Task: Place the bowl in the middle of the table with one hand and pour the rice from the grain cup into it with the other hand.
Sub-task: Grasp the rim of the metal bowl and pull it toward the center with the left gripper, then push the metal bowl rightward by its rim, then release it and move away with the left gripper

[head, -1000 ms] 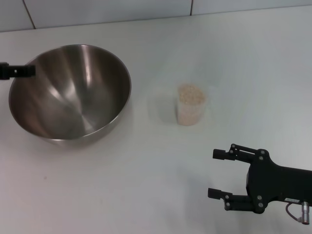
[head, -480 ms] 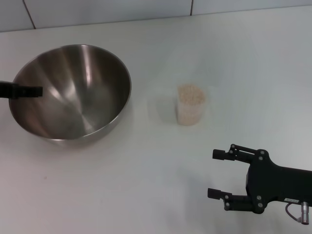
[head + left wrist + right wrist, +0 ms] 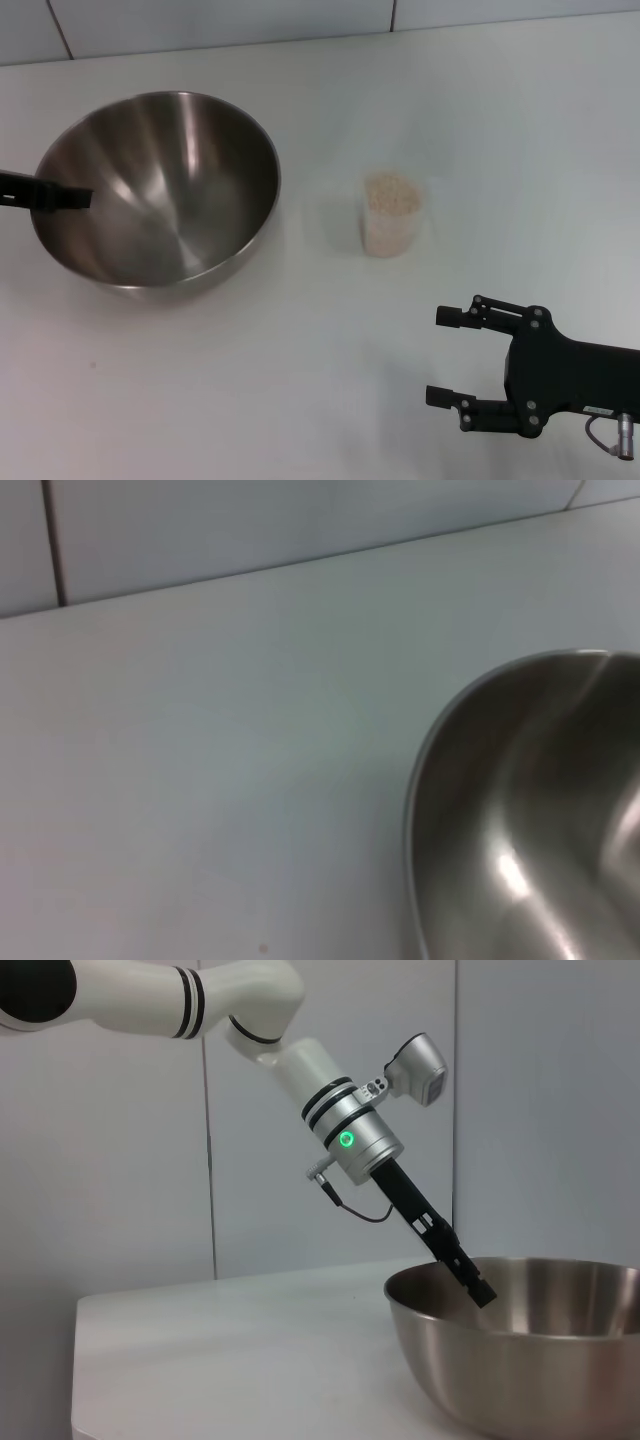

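Bowl: the large round shiny stainless-steel mixing bowl [image 3: 155,190] is sitting on the left part of the plain matte white tabletop [image 3: 300,380], not yet at the middle.

Left gripper: the black two-fingered left gripper [image 3: 55,195] is reaching in from the left edge, its tip lying over the bowl's left rim and inside the wall; in the right wrist view the left gripper [image 3: 470,1282] is dipping just inside the rim. Whether its fingers are clamping the rim or spread, I cannot tell.

Right gripper: the black right gripper [image 3: 450,362] is hovering low at the near right, fingers [image 3: 452,316] spread apart and holding nothing, well apart from the cup.

Grain cup: the small translucent whitish plastic cup [image 3: 390,228] is standing upright near the table's centre, to the right of the bowl and clear of it.

Rice: the pale beige grains [image 3: 391,193] are filling the cup about to its brim.

Handling, bowl: it is probably stiff, fairly light and slick; pinching the thin rim looks like the only hold, and it may slide or tip.

Handling, cup: it is likely light and thin-walled, so a gentle grip around the mid-wall seems wise; being this full, it could be spilling with any early tilt.
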